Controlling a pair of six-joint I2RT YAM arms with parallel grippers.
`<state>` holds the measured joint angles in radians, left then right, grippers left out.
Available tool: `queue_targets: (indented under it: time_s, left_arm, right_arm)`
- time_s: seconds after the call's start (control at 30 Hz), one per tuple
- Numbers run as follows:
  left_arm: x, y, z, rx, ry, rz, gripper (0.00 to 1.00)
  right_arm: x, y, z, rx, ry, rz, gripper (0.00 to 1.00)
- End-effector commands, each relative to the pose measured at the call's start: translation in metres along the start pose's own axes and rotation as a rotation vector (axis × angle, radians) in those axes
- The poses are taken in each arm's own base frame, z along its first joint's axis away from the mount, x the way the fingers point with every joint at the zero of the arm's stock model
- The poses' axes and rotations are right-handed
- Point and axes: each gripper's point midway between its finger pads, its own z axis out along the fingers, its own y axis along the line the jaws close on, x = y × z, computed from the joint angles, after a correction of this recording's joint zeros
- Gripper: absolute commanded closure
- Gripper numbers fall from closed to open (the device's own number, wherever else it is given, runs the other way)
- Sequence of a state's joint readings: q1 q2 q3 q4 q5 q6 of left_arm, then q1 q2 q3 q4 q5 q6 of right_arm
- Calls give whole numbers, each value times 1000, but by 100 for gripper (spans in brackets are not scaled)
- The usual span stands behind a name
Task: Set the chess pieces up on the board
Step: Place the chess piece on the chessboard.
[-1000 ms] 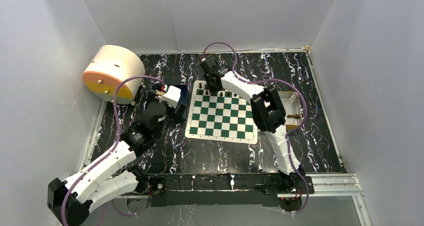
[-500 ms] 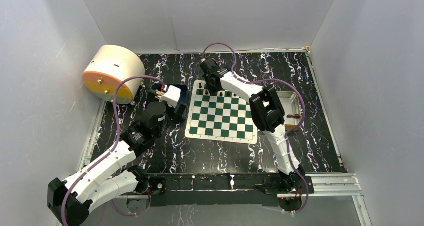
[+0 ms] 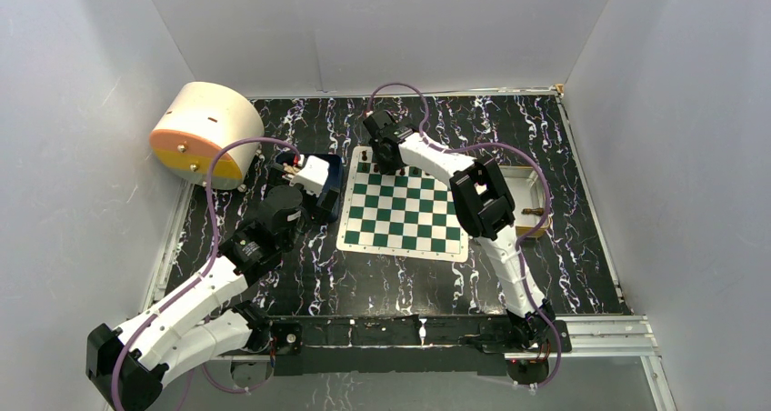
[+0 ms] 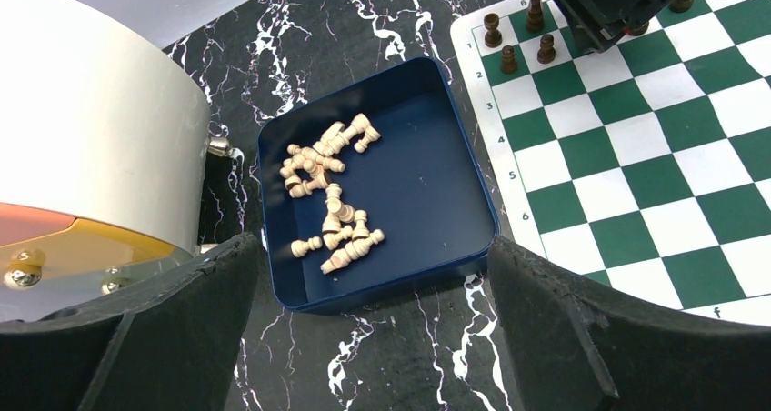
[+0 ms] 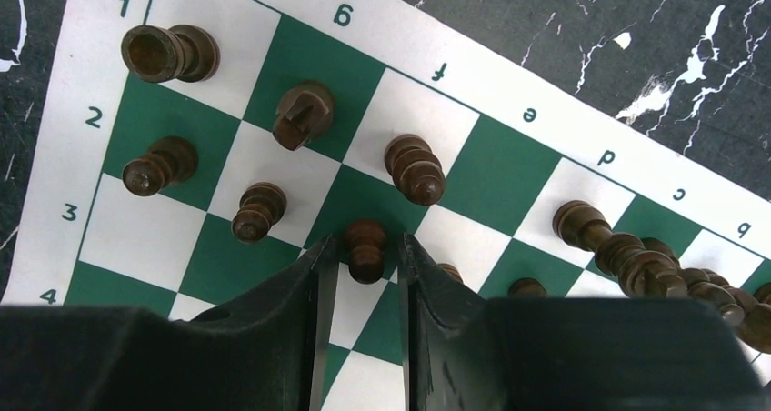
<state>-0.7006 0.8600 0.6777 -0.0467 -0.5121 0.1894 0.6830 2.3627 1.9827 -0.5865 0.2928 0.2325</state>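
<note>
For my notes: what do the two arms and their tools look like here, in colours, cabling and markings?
The left arm and the right arm both have white links joined by chunky black joint housings. A lilac cable loops loosely along each. The left tool has broad matte black fingers with rough edges; the right tool has similar black, flat-faced ones. No lettering can be made out.

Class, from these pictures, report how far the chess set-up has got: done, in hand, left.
Done: several dark pieces stand in the two rows at one edge of the board. In hand: the right gripper straddles a pawn standing there, jaws slightly apart. Left: the light pieces lie in the blue tray, under the open left gripper.
</note>
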Motion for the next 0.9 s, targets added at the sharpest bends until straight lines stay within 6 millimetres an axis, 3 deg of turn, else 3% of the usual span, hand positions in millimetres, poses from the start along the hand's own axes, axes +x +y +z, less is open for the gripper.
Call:
queue_targets:
  time_s: [0.0, 0.33, 0.6, 0.87]
  left_arm:
    - [-7, 5, -4, -14, -28, -13, 7]
    - [-3, 6, -4, -25, -18, -15, 6]
    - [-4, 7, -2, -51, -19, -92, 3]
    - [-21, -28, 8, 116, 5, -132, 5]
  right_arm:
    - [-26, 4, -15, -12, -66, 13, 61]
    - [-35, 3, -46, -34, -71, 47, 53]
    - [-41, 1, -91, -84, -106, 61, 49]
    - [-30, -23, -139, -48, -124, 55, 50]
